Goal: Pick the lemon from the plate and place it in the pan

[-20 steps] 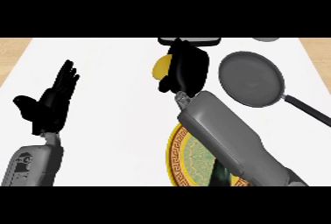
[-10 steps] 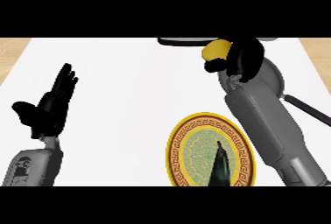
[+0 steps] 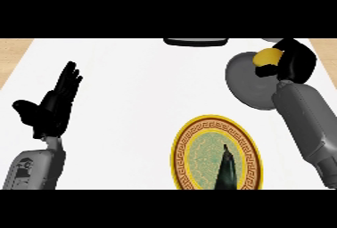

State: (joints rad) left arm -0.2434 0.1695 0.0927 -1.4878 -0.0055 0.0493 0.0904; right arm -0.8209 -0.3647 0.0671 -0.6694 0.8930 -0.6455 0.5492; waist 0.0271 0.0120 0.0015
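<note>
Lemon (image 3: 268,56) sits in the right hand (image 3: 294,60), fingers curled round it, over the upper part of the grey pan (image 3: 247,84) at about two o'clock on the white counter (image 3: 132,124). Plate (image 3: 217,153), gold-rimmed with a dark green vegetable on it, lies at five o'clock. Left hand (image 3: 51,104) rests open at nine o'clock, fingers up, holding nothing.

A flat white kitchen counter top (image 3: 145,89) is filling the view under even light, with pale wooden flooring (image 3: 14,53) showing past its left and right edges.
</note>
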